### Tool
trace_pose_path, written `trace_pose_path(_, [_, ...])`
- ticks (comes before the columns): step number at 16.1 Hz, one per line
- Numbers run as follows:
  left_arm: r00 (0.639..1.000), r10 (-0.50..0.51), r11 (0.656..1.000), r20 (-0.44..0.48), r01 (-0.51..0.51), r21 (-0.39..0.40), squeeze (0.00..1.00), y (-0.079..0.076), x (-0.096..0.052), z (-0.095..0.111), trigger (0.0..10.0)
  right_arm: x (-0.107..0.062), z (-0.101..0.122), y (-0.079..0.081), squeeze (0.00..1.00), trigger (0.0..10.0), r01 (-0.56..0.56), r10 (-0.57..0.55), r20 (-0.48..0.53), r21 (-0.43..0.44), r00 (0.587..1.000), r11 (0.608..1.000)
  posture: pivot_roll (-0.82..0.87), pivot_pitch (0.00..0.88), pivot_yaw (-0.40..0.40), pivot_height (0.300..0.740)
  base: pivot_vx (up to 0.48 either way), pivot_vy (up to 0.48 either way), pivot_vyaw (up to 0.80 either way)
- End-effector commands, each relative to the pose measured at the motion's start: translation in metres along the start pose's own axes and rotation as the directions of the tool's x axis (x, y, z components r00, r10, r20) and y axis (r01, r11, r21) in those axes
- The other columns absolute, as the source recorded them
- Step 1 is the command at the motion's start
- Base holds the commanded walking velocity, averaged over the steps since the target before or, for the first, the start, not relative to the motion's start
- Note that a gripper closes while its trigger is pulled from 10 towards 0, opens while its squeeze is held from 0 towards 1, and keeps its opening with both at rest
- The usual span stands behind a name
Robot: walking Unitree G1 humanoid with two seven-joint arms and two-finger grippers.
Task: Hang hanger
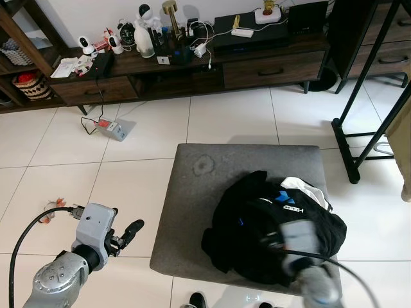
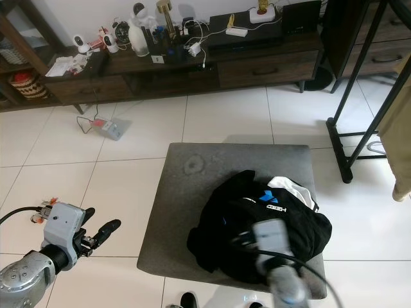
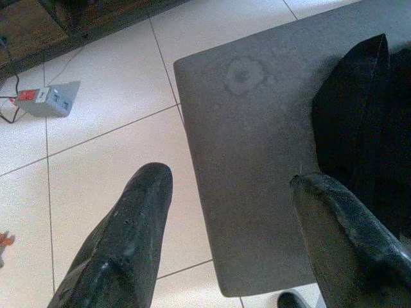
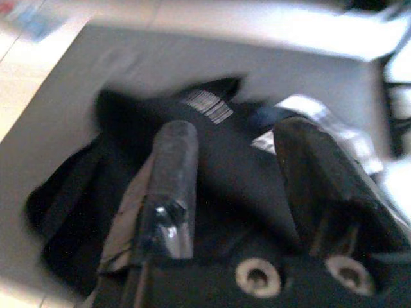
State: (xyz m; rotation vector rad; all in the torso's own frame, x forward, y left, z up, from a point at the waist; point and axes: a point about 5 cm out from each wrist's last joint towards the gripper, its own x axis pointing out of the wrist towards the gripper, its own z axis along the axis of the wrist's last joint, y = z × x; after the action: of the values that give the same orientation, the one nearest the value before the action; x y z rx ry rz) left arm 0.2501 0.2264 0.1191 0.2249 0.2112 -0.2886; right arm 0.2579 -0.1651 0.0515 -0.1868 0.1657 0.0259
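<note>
while the crumpled black jacket with white lining and a blue logo (image 1: 276,224) lies heaped on the near right part of the square grey upholstered ottoman (image 1: 212,192), the right tool (image 4: 241,160) hangs blurred just above it, fingers apart. the left tool (image 3: 231,212) hovers over the white tiled floor (image 1: 128,173) beside the ottoman's left edge, fingers spread and gripping nothing.

The right gripper (image 1: 302,240) is smeared by motion blur over the black jacket (image 1: 257,224), its arm cut off at the 5 o'clock edge. The right wrist view is blurred throughout. The black rack (image 1: 359,122) at 3 o'clock is cropped.
</note>
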Motion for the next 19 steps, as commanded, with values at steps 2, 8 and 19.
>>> trace_pose_path(2, [0.999, 0.013, 1.000, -0.043, -0.013, -0.001, 0.00, 0.003, -0.004, -0.010, 10.0, -0.015, -0.003, -0.023, 0.00, 10.0, 0.140, -0.143, -0.025, -0.087, 0.989, 0.986, 0.11, 0.305, 0.163, 0.740, 0.000, 0.000, 0.00])
trace_pose_path(8, [0.999, 0.006, 1.000, -0.044, -0.006, 0.000, 0.00, 0.003, -0.001, -0.009, 10.0, 0.013, -0.007, -0.052, 1.00, 10.0, 0.028, -0.077, -0.149, -0.307, 0.986, 0.951, 0.11, 0.317, 0.171, 0.740, 0.000, 0.000, 0.00])
trace_pose_path(19, [0.998, 0.018, 1.000, -0.059, -0.017, 0.003, 0.00, 0.005, -0.008, -0.012, 10.0, 0.032, 0.002, -0.095, 0.00, 10.0, -0.456, 0.354, -0.312, -0.375, 0.882, 0.807, 0.13, 0.342, 0.170, 0.740, 0.000, 0.000, 0.00])
